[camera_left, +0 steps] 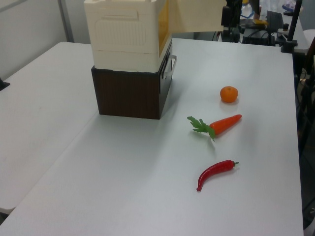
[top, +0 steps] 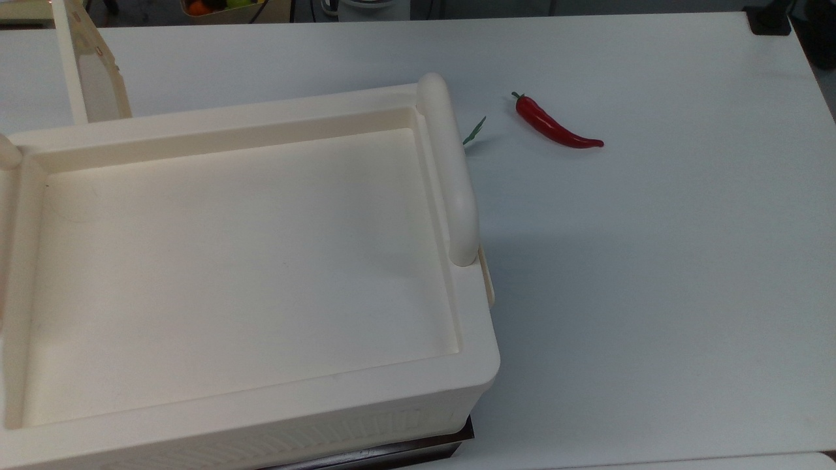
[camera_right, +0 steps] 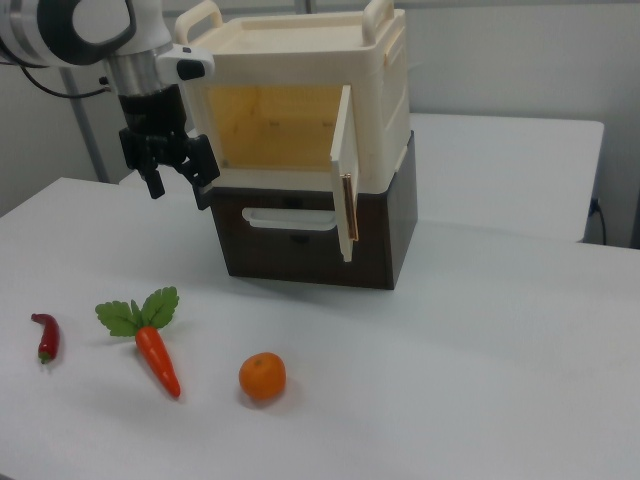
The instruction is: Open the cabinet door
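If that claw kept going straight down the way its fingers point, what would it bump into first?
Probably just the bare white table. The gripper points downward, apart from the open cabinet door, with nothing beneath it, though depth is uncertain.

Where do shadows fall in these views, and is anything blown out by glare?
Top view: soft shadow on the table beside the cabinet. Right view: faint shadows beneath the carrot and orange. Left view: the table looks pale but shows no harsh glare.

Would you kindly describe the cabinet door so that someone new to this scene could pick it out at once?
Find the cream cabinet stacked on a dark brown base on the white table. In the right view, the cabinet door is the thin flat cream panel swung out edge-on at the right side of the yellow opening. Unlike the thick rounded handles on top, it is slim and upright.
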`<state>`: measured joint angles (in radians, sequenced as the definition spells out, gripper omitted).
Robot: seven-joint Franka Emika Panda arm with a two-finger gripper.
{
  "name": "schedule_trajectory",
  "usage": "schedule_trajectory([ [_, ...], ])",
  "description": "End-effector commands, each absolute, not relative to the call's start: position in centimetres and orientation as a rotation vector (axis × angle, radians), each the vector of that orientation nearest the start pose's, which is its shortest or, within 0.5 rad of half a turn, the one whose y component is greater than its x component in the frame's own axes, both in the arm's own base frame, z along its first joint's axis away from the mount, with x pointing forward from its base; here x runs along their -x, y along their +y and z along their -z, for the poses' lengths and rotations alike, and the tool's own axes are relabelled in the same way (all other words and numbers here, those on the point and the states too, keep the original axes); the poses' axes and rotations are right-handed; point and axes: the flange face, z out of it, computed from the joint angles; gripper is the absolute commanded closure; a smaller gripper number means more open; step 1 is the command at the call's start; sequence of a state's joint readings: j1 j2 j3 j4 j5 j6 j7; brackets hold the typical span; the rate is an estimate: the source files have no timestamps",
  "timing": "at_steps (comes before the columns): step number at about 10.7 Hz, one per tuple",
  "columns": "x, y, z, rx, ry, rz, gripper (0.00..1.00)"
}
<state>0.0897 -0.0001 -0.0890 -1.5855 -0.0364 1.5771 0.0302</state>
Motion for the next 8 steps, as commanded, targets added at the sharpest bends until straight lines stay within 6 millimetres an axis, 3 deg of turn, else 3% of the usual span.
schedule_trajectory([
  [1, -55.5, -0.4, -61.8, 3.176, 0.089, -0.008, 0.0],
  [3, -56.3, -0.3, -60.5, 3.178, 0.084, -0.027, 0.0],
  [8, -56.3, -0.5, -60.3, 3.177, 0.093, -0.042, 0.0],
])
